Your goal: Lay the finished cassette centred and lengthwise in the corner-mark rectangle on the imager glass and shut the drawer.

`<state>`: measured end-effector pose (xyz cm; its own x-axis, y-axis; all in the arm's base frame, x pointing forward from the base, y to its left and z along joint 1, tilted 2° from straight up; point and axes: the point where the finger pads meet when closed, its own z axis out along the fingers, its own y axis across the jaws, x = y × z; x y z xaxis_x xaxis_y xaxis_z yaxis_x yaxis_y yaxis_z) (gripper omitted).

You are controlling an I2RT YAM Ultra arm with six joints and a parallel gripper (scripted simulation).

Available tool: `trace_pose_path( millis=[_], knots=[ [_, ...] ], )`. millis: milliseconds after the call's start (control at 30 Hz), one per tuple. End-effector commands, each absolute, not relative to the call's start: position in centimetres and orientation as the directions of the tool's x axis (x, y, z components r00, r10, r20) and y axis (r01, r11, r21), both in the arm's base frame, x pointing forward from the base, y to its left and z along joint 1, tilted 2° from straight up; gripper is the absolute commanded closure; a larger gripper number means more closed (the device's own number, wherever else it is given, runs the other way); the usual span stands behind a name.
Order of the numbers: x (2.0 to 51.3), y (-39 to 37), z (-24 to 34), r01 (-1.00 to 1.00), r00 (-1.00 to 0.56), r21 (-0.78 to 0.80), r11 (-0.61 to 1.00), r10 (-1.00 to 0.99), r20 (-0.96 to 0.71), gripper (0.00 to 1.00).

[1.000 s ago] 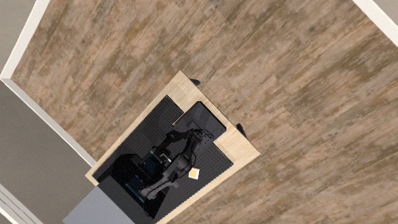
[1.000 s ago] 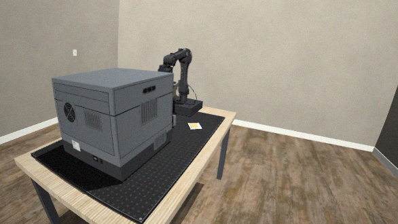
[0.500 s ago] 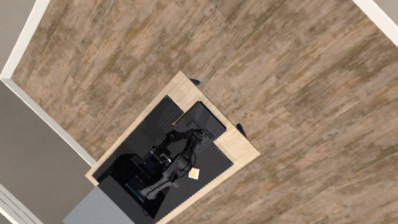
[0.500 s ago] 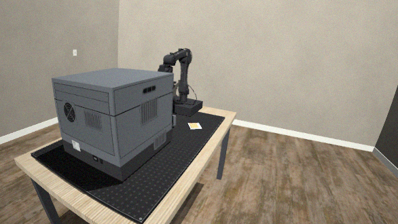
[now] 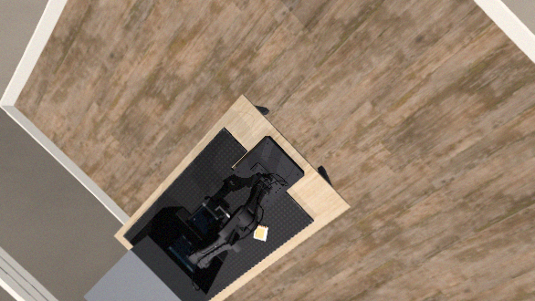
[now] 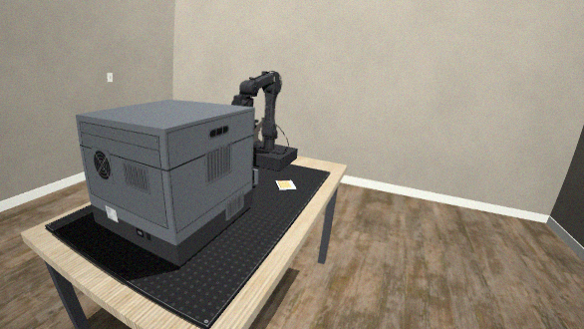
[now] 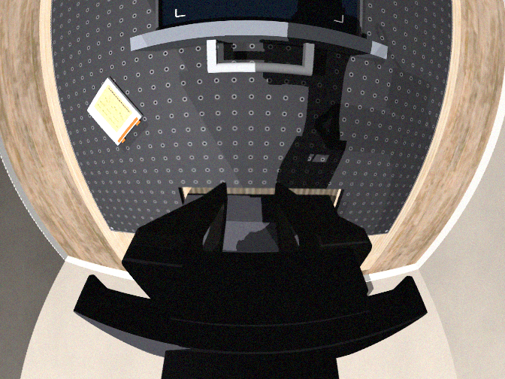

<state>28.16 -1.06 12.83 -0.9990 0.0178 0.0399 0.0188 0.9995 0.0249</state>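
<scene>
The finished cassette FINISHED point(image 7: 115, 110) is a white plate with a yellow face and an orange edge. It lies flat on the black mat, left of the drawer; it also shows in the overhead view point(image 5: 260, 233) and the side view point(image 6: 285, 184). The grey gel imager IM point(image 6: 166, 169) stands on the mat. Its drawer stands pulled out, with the grey front panel point(image 7: 256, 34), the white handle point(image 7: 260, 61) and dark glass with two white corner marks point(image 7: 179, 13) in view. My gripper point(image 7: 250, 190) hangs high above the mat, partly open and empty, far from the cassette.
The arm's base point(image 6: 273, 157) sits on the table's far end behind the imager. The arm point(image 6: 264, 85) reaches up above the imager's top. The mat's edge and the wooden table rim point(image 7: 24, 142) lie close beyond the cassette.
</scene>
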Motion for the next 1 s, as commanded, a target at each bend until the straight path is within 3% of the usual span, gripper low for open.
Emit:
trace_pose_path(
  millis=[0,300,600,967],
  knots=[
    [28.7,-1.2,14.0,0.038,-0.999,0.030,0.999,0.037,0.005,0.65],
    [28.7,-1.2,14.0,0.038,-0.999,0.030,0.999,0.037,0.005,0.65],
    [30.0,-1.6,9.4,-0.207,-0.978,-0.010,0.978,-0.207,0.008,0.65],
    [32.7,-2.0,4.7,-0.533,-0.844,-0.063,0.844,-0.535,-0.037,0.65]
  ],
)
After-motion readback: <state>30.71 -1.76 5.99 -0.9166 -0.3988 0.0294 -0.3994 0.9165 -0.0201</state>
